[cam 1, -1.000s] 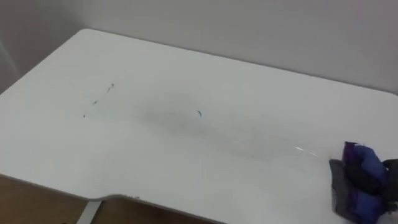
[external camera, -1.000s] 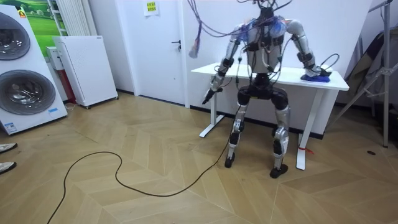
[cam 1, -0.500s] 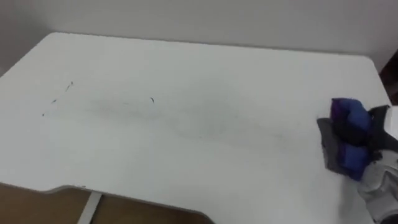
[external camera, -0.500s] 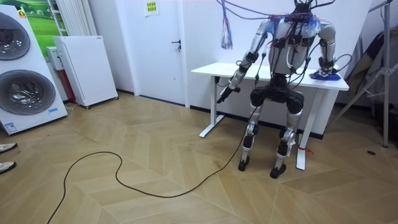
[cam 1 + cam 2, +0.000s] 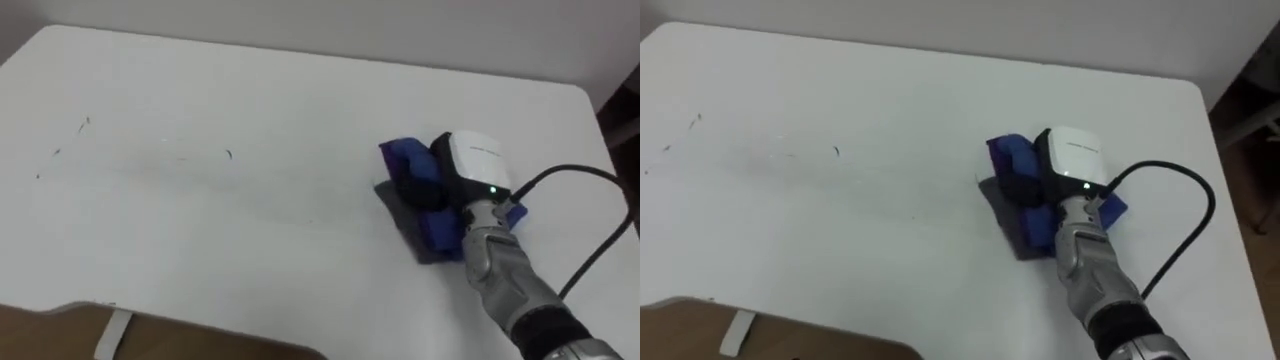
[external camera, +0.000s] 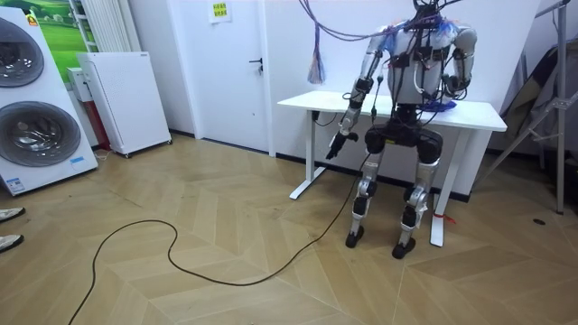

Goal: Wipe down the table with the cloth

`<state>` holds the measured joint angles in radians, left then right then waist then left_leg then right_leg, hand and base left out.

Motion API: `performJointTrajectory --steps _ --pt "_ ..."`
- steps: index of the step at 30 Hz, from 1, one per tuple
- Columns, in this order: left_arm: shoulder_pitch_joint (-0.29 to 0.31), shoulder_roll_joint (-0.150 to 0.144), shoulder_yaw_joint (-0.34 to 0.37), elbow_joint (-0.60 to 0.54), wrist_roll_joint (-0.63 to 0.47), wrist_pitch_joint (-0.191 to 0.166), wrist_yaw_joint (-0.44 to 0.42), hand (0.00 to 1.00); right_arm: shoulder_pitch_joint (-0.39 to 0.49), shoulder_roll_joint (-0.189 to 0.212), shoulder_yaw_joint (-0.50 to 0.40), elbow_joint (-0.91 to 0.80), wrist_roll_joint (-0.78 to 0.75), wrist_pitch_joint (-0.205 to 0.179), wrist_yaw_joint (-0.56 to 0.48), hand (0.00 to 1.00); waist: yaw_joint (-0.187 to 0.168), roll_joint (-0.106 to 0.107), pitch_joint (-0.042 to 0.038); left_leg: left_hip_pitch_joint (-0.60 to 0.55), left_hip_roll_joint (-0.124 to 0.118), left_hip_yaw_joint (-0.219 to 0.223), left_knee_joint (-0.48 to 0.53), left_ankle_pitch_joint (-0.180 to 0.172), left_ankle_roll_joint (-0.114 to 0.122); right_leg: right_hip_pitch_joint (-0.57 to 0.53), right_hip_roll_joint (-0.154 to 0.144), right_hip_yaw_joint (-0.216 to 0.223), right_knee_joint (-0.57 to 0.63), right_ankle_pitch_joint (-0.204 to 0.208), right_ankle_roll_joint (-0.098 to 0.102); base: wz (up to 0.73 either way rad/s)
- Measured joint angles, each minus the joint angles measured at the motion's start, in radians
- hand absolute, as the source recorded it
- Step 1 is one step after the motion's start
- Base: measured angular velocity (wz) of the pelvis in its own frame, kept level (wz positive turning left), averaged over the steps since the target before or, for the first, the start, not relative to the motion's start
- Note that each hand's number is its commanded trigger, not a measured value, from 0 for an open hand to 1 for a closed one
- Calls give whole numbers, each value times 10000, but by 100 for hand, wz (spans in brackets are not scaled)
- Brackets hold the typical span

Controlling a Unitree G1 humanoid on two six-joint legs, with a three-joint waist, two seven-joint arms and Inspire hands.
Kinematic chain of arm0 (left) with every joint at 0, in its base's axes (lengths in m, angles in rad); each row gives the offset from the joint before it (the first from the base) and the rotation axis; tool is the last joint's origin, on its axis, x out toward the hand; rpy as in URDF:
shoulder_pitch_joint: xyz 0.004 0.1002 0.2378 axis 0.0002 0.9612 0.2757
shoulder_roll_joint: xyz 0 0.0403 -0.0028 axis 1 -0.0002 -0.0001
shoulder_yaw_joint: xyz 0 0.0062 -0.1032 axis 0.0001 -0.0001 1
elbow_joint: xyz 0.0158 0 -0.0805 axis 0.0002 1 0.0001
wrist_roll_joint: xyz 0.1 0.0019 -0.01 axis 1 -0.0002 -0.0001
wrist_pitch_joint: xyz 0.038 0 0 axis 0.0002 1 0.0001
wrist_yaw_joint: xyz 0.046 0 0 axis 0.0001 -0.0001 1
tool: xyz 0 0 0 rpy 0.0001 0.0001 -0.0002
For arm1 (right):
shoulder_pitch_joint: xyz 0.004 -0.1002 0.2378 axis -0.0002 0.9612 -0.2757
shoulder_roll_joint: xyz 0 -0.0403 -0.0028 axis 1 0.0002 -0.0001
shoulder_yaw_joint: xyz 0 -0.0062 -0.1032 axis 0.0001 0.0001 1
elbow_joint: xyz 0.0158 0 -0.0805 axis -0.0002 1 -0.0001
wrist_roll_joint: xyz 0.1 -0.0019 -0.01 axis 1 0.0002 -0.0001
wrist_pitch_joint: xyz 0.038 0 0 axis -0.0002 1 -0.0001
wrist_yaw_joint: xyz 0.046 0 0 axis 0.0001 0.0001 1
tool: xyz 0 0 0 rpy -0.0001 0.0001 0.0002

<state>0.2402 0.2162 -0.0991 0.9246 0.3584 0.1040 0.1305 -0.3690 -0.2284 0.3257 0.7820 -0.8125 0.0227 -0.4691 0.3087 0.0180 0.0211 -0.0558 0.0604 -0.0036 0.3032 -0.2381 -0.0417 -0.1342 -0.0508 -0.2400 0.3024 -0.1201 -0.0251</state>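
Right hand (image 5: 462, 178) bears down on blue-grey cloth (image 5: 402, 158), right of centre on white table (image 5: 250, 90); fingers seemingly curled into its folds (partly hidden). Dark specks (image 5: 228, 154) lie well to the left. Best: keep cloth flat, sweep leftward with even pressure. Left hand (image 6: 337, 147) hangs by the table's edge.

The right robot hand (image 5: 472, 168) has a white boxy back, a small green light and black fingers; a grey metal forearm trails a looping black cable.
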Motion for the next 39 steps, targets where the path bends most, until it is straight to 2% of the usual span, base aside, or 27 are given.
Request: performJointTrajectory --steps 1,2,5,10,11,13,16,19,20,21,22,24,25,27,28,29,30,31,33,35,37,39 --pt "31 13 0 0 0 5 0 0 -2 2 45 -7 0 -2 -9 14 25 0 0 2 0 -23 -2 -2 3 40 -2 -44 -50 6 9 19" --pt "-19 32 0 -3 3 6 2 0 -3 13 89 -29 1 -10 -13 0 59 2 1 6 0 -98 -23 -2 3 111 3 -116 -142 21 18 16" --pt "-9 35 -11 -1 21 20 2 0 -4 13 106 -100 17 -13 -93 0 302 -13 -7 4 -6 -188 -137 5 6 146 11 -216 -242 16 23 10" --pt "240 41 -11 3 25 335 -39 0 2 -46 285 44 43 32 -350 0 456 -90 -18 112 -9 -268 -344 36 23 293 13 -313 -391 -11 47 5" --pt "271 47 -9 -1 21 410 -38 0 9 -48 375 113 115 34 -415 0 456 -119 -44 171 -8 -265 -386 37 24 348 21 -314 -444 -17 58 4" --pt "467 46 -12 -27 5 445 -42 0 33 -55 426 123 370 13 -467 0 390 -135 -21 312 -2 -267 -492 38 26 529 34 -356 -581 -17 80 7" --pt "615 46 -9 -240 12 502 -41 0 222 -35 449 -4 638 -25 -513 0 216 -139 -29 570 0 -249 -674 43 37 807 56 -359 -780 -21 145 5" --pt "668 40 15 -230 -72 497 -41 0 681 -45 379 -415 720 -175 -636 0 87 -146 -66 826 -4 -243 -849 56 60 1057 61 -369 -913 -38 184 3" --pt "684 8 62 -237 -45 496 -41 0 974 -57 318 -675 873 -322 -753 0 -76 -206 -139 889 -13 -236 -894 58 64 1152 60 -377 -979 -53 215 6" --pt "708 -63 189 -280 5 494 -36 0 1403 -62 101 -1187 921 -471 -765 0 -161 -146 -167 985 -16 -211 -964 72 87 1195 57 -366 -994 -66 235 5" --pt "723 -83 218 -332 -5 493 -27 0 1644 -62 -33 -1494 943 -555 -765 0 -246 -192 -201 1032 -17 -208 -998 77 95 1226 54 -365 -998 -71 242 0" --pt "857 -179 461 -571 -12 408 -17 0 2523 -84 -529 -2504 1176 -868 -804 0 -552 -103 -189 1186 -20 -97 -1089 84 106 1281 47 -310 -996 -83 262 -8" --pt "904 -224 568 -624 -16 405 -13 0 2694 -84 -660 -2623 1207 -896 -827 0 -629 -74 -202 1235 -20 -47 -1123 85 108 1297 47 -271 -994 -87 268 -18" --pt "976 -375 1052 -633 -6 269 16 0 3224 -90 -1421 -3153 1179 -896 -819 0 -1093 -3 -243 1403 -42 -4 -1167 86 110 1424 25 -194 -980 -119 308 -8" --pt "1026 -396 1180 -622 -6 199 58 0 3295 -93 -1633 -3321 1189 -891 -822 0 -1164 15 -246 1460 -48 0 -1172 86 110 1474 18 -193 -975 -131 320 -7" --pt "1097 -411 1366 -602 -8 143 88 0 3388 -111 -2062 -3664 1271 -899 -828 0 -1406 0 -239 1586 -49 108 -1204 87 110 1550 17 -110 -958 -168 328 -16" --pt "1102 -419 1534 -604 -7 93 103 0 3502 -157 -2549 -4094 1511 -964 -848 0 -1614 -76 -240 1693 -51 271 -1214 86 110 1556 1 -31 -862 -234 334 -18" --pt "1115 -415 1622 -618 -7 31 115 0 3565 -179 -2784 -4333 1586 -989 -874 0 -1677 -117 -227 1728 -59 290 -1217 86 110 1557 -14 -7 -782 -289 342 -10" --pt "1147 -408 1803 -629 -5 -104 119 0 3812 -492 -3419 -4928 1911 -1253 -1215 0 -1954 -248 -189 1923 -65 344 -1241 85 109 1735 -11 37 -783 -347 371 0" --pt "1139 -409 1804 -628 4 -192 97 0 4036 -635 -3850 -5158 2108 -1339 -1429 0 -2002 -302 -163 2106 -59 481 -1277 85 109 1861 8 139 -798 -365 396 -10" --pt "1137 -409 1809 -624 -7 -193 95 0 4238 -722 -4020 -5323 2361 -1332 -1564 0 -2086 -380 -203 2203 -56 604 -1337 84 109 1902 8 187 -771 -369 400 -7" --pt "1120 -408 1816 -592 -33 -164 84 0 4381 -730 -4199 -5668 2347 -1305 -1563 0 -2269 -407 -194 2244 -53 720 -1417 79 120 1898 7 208 -738 -371 405 0"
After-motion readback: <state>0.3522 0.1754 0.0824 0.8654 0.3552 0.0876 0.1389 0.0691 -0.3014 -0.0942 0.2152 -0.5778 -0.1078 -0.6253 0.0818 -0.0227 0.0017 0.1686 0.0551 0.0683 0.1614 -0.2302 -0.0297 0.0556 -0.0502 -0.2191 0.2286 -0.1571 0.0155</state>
